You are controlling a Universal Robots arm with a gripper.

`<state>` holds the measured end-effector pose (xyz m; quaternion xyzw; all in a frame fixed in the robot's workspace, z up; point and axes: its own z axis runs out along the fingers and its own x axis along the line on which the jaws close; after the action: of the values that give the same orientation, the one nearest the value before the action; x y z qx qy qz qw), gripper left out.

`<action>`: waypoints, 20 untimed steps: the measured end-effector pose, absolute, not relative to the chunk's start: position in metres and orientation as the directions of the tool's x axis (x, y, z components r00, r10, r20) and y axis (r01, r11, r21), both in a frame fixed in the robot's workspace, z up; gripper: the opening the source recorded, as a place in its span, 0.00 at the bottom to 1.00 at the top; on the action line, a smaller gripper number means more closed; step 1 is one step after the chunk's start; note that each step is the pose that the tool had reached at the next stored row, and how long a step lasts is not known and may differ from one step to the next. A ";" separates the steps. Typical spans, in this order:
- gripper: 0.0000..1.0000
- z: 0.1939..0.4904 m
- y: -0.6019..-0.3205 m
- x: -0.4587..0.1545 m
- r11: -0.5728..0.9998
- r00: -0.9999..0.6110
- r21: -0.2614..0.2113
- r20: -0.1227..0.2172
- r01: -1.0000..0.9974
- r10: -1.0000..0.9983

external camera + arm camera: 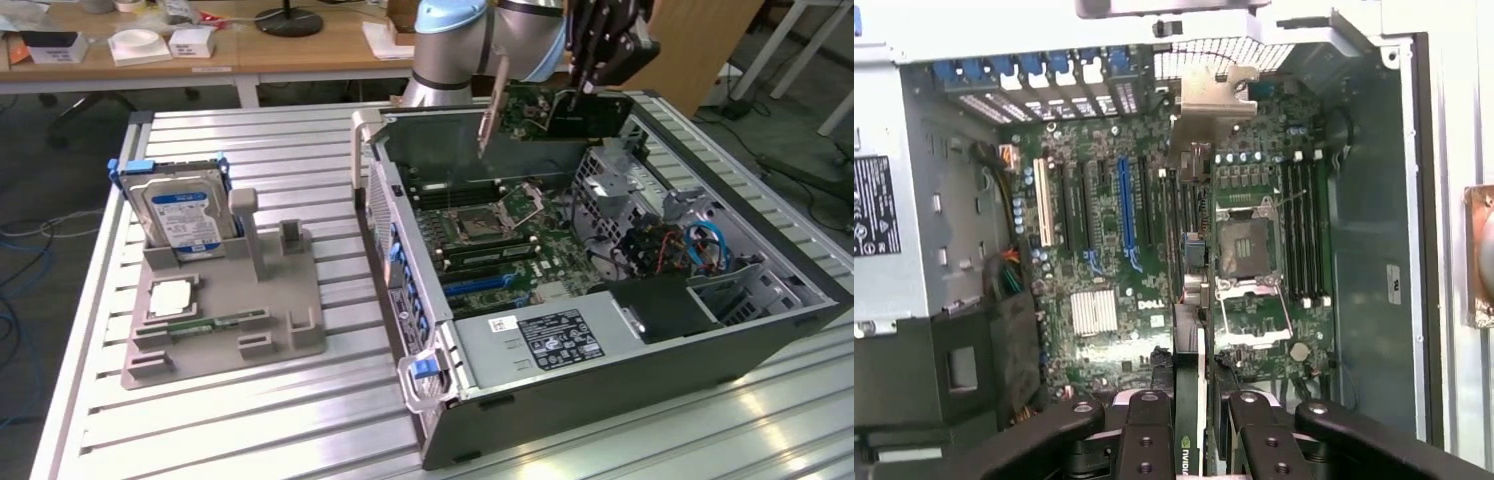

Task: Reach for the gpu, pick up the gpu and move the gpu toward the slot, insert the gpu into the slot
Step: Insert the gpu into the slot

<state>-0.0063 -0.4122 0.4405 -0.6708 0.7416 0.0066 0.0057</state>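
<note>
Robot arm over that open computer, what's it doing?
The robot arm's gripper is clamped on the gpu, a dark card with a metal bracket. It holds the card upright in the air over the open computer case. Below it lies the green motherboard with its long slots. The card is not plugged in yet. On the exterior view's left, a hard drive stands in a gray holder on the metal table.
</note>
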 end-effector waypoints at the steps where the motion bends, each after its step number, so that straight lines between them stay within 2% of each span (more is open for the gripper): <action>1: 0.26 0.440 -0.412 -0.006 0.095 -0.095 -0.003 -0.018 -0.995 -0.995; 9: 0.26 0.437 -0.413 -0.008 0.065 -0.064 -0.048 -0.022 -0.997 -0.998; 20: 0.26 0.425 -0.416 -0.021 0.062 -0.061 -0.049 -0.022 -0.997 -0.998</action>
<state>-0.0214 -0.4158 0.4248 -0.6848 0.7282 -0.0104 0.0247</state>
